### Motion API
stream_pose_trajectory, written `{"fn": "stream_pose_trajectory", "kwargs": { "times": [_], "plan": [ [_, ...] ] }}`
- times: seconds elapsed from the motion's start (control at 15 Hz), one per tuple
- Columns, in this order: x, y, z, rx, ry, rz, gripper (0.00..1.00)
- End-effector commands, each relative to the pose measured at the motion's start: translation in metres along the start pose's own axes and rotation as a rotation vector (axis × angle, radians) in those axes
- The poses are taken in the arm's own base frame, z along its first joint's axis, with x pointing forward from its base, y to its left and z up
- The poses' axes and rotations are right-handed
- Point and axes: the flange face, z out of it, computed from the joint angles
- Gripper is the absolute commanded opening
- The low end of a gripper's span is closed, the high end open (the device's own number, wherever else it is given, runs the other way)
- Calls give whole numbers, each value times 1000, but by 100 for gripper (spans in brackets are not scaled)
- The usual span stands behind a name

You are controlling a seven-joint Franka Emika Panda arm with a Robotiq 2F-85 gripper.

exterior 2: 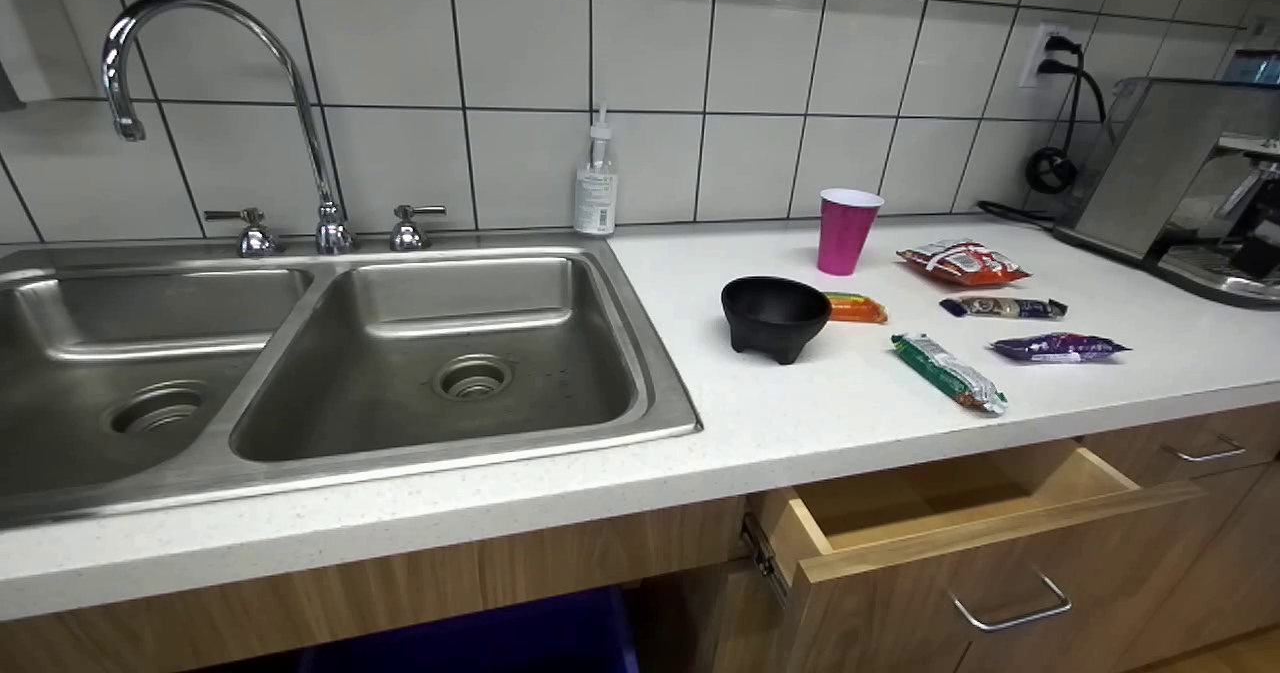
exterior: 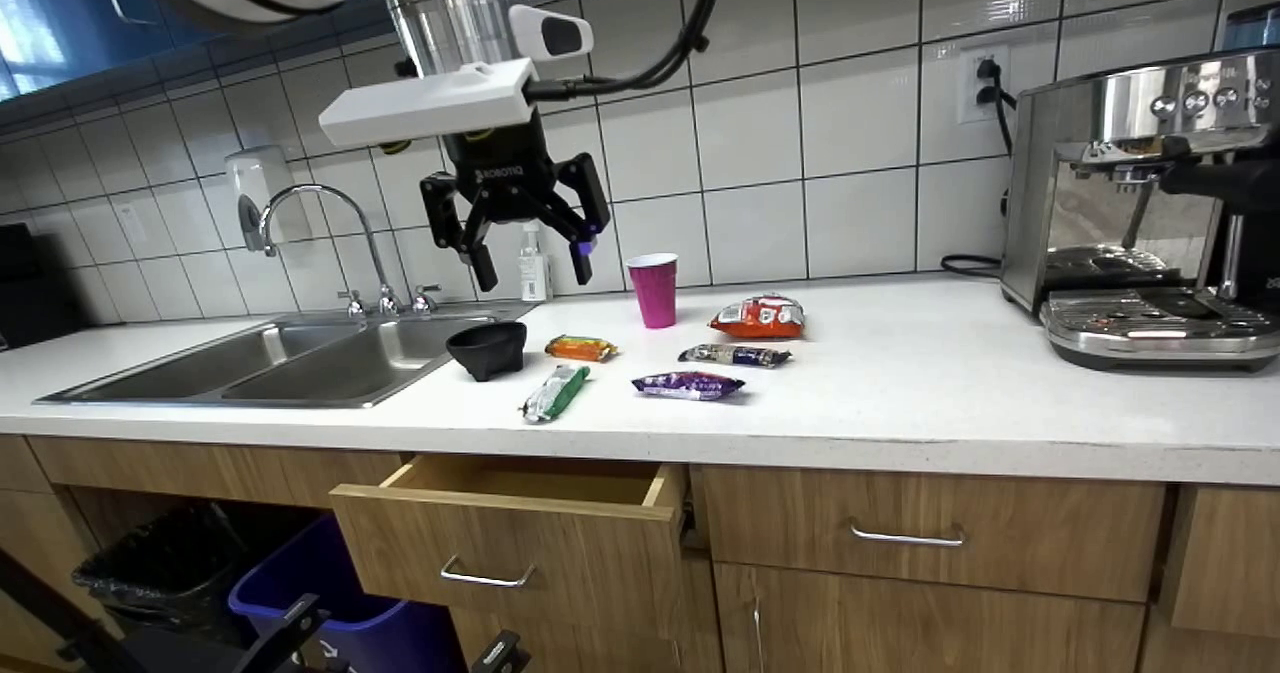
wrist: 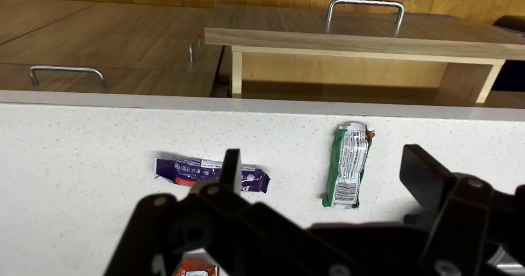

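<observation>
My gripper [exterior: 535, 266] is open with nothing between its fingers, raised well above the counter. In the wrist view its fingers [wrist: 322, 163] spread on either side of a green and white wrapped bar [wrist: 348, 167], which lies below on the counter, apart from them. The left finger partly hides a purple wrapped bar [wrist: 197, 171]. A black bowl [exterior 2: 775, 313], an orange wrapper [exterior: 581, 348], a dark blue and silver bar [exterior: 735, 355], a red snack bag [exterior: 760, 317] and a pink cup [exterior: 655, 291] also stand or lie on the counter. The gripper is out of view in an exterior view.
A wooden drawer [exterior: 510, 543] stands pulled open below the counter edge. A double steel sink [exterior 2: 665, 393] with a tall faucet [exterior 2: 305, 118] is beside the bowl. A clear bottle [exterior 2: 596, 183] stands by the tiled wall. A coffee machine [exterior: 1160, 213] stands at the far end.
</observation>
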Motion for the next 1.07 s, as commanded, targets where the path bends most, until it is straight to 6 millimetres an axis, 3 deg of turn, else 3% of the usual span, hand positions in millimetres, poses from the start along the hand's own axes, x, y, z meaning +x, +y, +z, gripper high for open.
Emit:
{"fn": "stream_pose_trajectory", "kwargs": {
  "times": [0.0, 1.0],
  "plan": [
    [11, -10, 17, -19, 7, 21, 100],
    [27, -45, 98, -26, -26, 93, 100]
  ]
}}
